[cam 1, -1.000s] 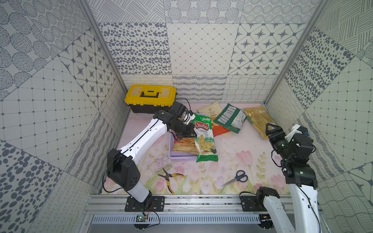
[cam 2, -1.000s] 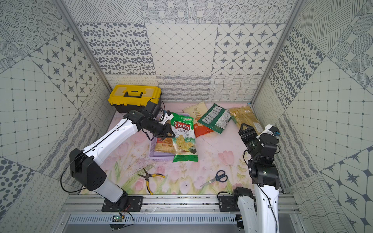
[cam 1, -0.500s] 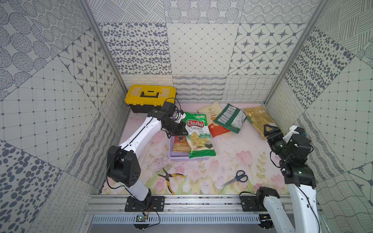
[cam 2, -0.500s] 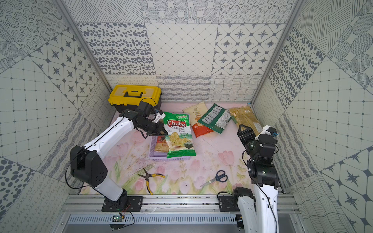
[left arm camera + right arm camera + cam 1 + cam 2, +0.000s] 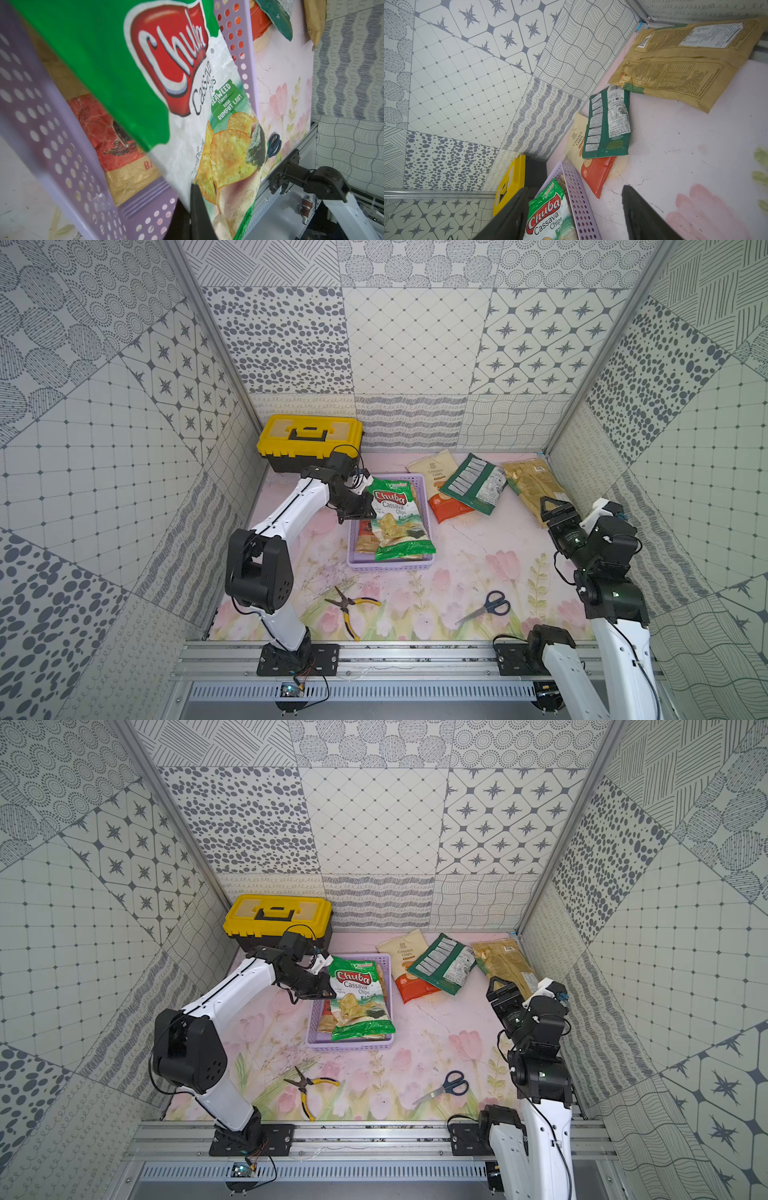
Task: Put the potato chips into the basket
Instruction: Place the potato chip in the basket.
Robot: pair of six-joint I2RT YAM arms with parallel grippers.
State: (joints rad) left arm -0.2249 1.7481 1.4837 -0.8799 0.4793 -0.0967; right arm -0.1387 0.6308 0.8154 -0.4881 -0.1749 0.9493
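Over the lilac basket (image 5: pixel 390 567), the left gripper (image 5: pixel 365 506) is clamped tight on the side edge of the Chuba bag (image 5: pixel 397 522) — the bag hangs tilted, lower end resting on the gold-red bag (image 5: pixel 365 537) that lies inside, upper end lifted near the far rim. The right gripper (image 5: pixel 555 509) has its fingers spread wide with nothing in them, just beside the tan-gold bag (image 5: pixel 530 485).

My worry: the basket looks barely bigger than one bag, so letting go at this angle could leave the Chuba slumped over the rim, or sliding off the slick foil underneath. These bags are glossy, crinkly film and look a bit puffy, so they probably won't stack flat. The basket is thin plastic, rectangular, with shallow walls full of punched holes — light enough to get nudged, I'd guess. The cream-orange bag (image 5: pixel 436 477) and dark green bag (image 5: pixel 473 485) overlap on the floral mat (image 5: pixel 457 572), outside the basket
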